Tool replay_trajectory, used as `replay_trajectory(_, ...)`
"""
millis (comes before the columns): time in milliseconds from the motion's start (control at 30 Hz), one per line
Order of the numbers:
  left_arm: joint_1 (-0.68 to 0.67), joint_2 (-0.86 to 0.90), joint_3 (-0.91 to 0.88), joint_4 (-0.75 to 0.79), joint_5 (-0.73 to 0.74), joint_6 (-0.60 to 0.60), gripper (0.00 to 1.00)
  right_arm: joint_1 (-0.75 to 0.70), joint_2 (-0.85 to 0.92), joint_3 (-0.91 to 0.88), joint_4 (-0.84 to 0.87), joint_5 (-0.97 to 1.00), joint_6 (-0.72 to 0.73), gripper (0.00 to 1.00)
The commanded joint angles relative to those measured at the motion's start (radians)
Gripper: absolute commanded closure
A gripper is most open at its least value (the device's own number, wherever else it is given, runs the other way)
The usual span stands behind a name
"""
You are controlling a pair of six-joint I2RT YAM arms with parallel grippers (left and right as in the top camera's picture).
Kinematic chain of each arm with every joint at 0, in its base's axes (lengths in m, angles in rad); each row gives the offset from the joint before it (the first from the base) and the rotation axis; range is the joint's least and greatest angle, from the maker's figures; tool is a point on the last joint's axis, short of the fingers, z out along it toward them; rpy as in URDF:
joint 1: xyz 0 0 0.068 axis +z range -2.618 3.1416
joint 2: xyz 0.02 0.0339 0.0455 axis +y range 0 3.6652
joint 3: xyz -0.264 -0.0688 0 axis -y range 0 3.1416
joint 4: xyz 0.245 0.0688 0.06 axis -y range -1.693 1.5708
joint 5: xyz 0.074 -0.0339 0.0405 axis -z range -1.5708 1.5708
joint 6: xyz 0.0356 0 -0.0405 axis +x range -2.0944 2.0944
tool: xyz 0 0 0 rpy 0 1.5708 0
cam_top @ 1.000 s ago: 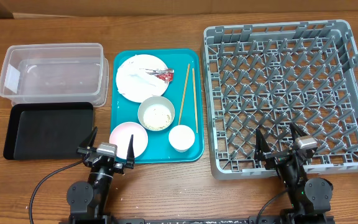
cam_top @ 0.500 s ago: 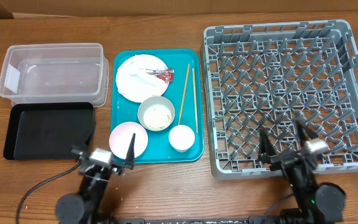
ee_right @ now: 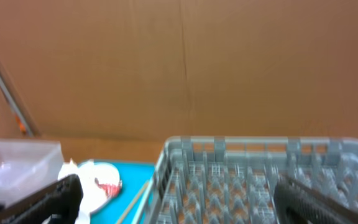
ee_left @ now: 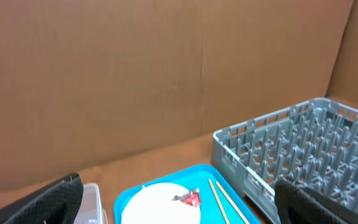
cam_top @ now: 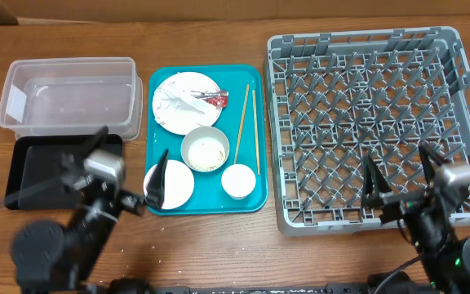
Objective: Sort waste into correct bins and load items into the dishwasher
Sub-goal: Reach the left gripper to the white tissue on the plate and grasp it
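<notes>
On the teal tray [cam_top: 253,78], a white plate [cam_top: 178,110] carries a crumpled napkin [cam_top: 188,96] and a red sauce packet [cam_top: 215,99]. Chopsticks [cam_top: 244,122] lie beside it. Nearer me are a bowl [cam_top: 205,149] with rice grains, a pink plate [cam_top: 178,184] and a white cup [cam_top: 238,180]. My left gripper [cam_top: 125,155] hangs open between the black tray [cam_top: 47,175] and the pink plate, holding nothing. My right gripper [cam_top: 396,163] stands open and empty over the front of the grey dish rack [cam_top: 365,98]. The left wrist view shows the packet [ee_left: 188,198] between wide fingers [ee_left: 45,202].
The clear tub [cam_top: 68,94] sits behind the black tray at the left. A brown cardboard wall [ee_left: 166,74] closes the back of the table. Bare wooden tabletop [cam_top: 219,245] runs along the front, with both arm bases at its edge.
Both arms have lifted and swung outward: the left gripper up and left toward the black tray, the right gripper to the right over the rack's front. Both stay open.
</notes>
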State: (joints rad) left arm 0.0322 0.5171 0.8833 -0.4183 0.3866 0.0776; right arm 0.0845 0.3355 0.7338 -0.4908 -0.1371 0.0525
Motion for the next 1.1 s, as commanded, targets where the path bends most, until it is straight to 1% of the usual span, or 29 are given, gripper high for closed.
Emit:
replay_trajectory(0,-0.007,0.189,0.22,-0.104,0.027,-0.011,0.0,-0.007,0.163,0.176,-0.092,0.017,0.004,0.0)
replay_trajectory(133,-0.01,0.391,0.439,-0.267,0.03,-0.011,0.0,-0.007,0.327,0.342,-0.232,0.017,0.004,0.0)
replay_trajectory(267,-0.043,0.624,0.684,-0.447,0.021,-0.011,0.0,-0.007,0.494,0.51,-0.386,0.017,0.004,0.0)
replay_trajectory(333,-0.067,0.73,0.793,-0.526,-0.003,-0.011,0.0,-0.007,0.568,0.583,-0.462,0.016,0.004,0.0)
replay_trajectory(400,-0.11,0.867,0.935,-0.637,-0.057,-0.011,0.0,-0.007,0.655,0.66,-0.549,0.016,0.004,0.0)
replay_trajectory(500,-0.169,1.024,1.082,-0.742,-0.107,-0.01,0.0,-0.007,0.735,0.711,-0.618,0.013,0.004,0.0)
replay_trajectory(600,-0.209,1.141,1.144,-0.753,-0.106,-0.01,0.0,-0.007,0.794,0.714,-0.63,0.002,0.004,0.0)
replay_trajectory(867,-0.232,1.373,1.144,-0.701,-0.106,-0.019,0.0,-0.007,0.872,0.714,-0.657,-0.006,0.004,0.0)
replay_trajectory(900,-0.232,1.401,1.144,-0.689,-0.121,-0.048,0.0,-0.007,0.875,0.714,-0.662,-0.006,0.004,0.0)
replay_trajectory(933,-0.232,1.426,1.144,-0.679,-0.161,-0.114,0.0,-0.007,0.877,0.714,-0.665,-0.006,0.004,0.0)
replay_trajectory(1067,-0.239,1.523,1.144,-0.699,-0.418,-0.521,0.0,-0.007,0.877,0.714,-0.67,-0.006,0.004,0.0)
